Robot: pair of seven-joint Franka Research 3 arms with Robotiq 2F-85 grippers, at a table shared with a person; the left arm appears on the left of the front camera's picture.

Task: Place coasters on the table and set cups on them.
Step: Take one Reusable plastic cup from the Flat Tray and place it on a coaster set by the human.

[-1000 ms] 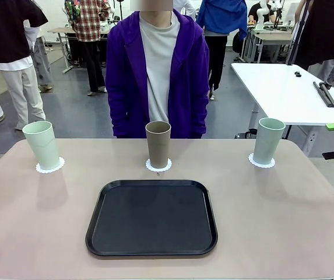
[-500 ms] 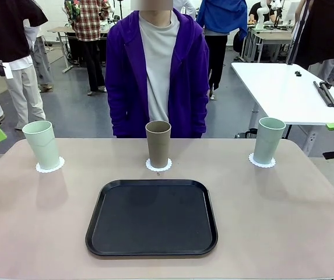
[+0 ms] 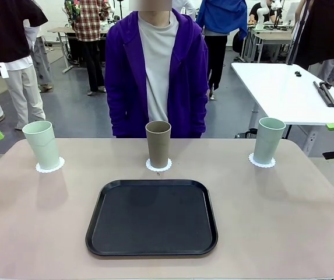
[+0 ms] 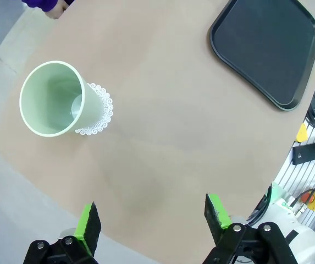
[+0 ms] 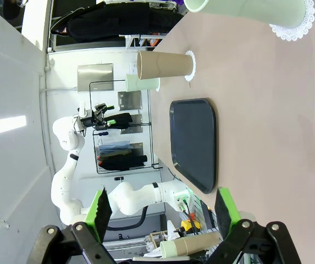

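Cups stand upright on the beige desk [image 3: 283, 221], all beyond the far rim of the black tray [image 3: 152, 217], which serves as the landmark: the tan cup [image 3: 158, 144] just past the middle of that rim, one mint cup [image 3: 41, 144] off past its far left corner, the other mint cup [image 3: 269, 140] off past its far right corner. Each looks like a light, stiff, hollow tumbler with a matte wall that should give the pads decent purchase; being tall and narrow at the base, it would likely tip if nudged near the lip, so a grip across the middle of the wall seems soundest. Under each cup lies a coaster, the left coaster [image 3: 50, 166], the middle coaster [image 3: 158, 166] and the right coaster [image 3: 262, 161], its lacy edge showing around the base. These appear thin, limp and easily creased; with a cup on top there is only the rim to pinch, and they would probably slide on the smooth top. The left pincer [image 4: 153, 220] hangs wide and empty above the desk's edge, well left of the tray; the right pincer [image 5: 161, 208] is likewise spread wide, holding nothing, off beyond the tray's right side.
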